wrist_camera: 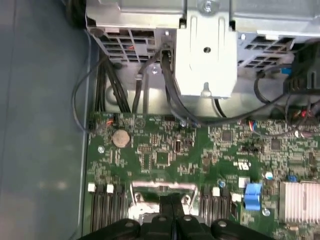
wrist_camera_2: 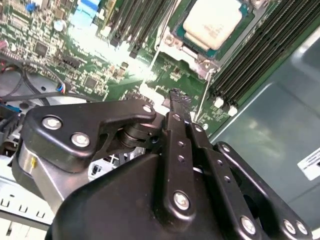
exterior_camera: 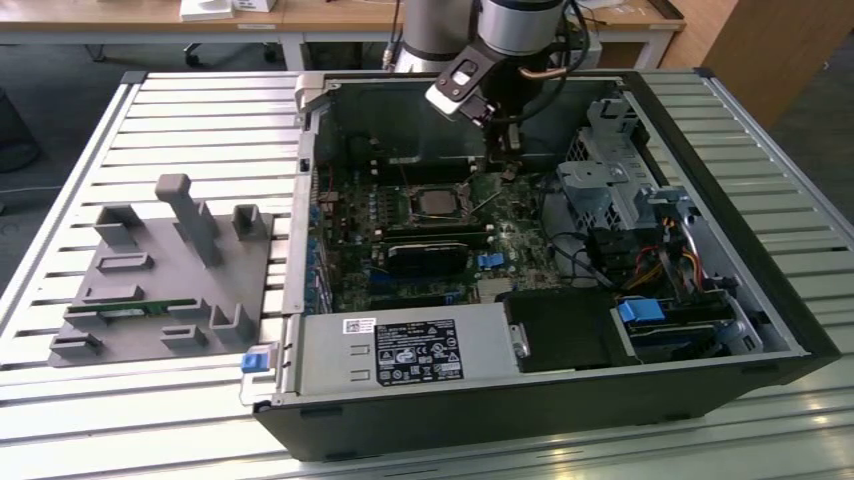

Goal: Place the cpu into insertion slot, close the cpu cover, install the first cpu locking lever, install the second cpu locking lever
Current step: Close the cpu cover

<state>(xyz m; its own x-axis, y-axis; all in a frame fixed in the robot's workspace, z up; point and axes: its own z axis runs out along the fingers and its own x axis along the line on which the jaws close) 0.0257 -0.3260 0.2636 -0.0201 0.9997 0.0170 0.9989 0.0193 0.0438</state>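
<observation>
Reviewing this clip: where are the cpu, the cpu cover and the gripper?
the cpu (wrist_camera_2: 212,22), second wrist view, centre of its beige face.
the cpu cover (wrist_camera_2: 190,54), second wrist view, silvery frame edge beside the cpu.
gripper (wrist_camera_2: 179,97), second wrist view, between its black fingertips.

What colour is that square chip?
The cpu is pale silvery beige; clearest in the second wrist view.

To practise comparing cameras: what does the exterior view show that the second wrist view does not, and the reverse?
Exterior view adds the grey fixture tray beside the computer case, and the labelled power supply. Second wrist view adds the cpu, pale metal face up, seated in the insertion slot. Both share the green motherboard and the tool.
</observation>
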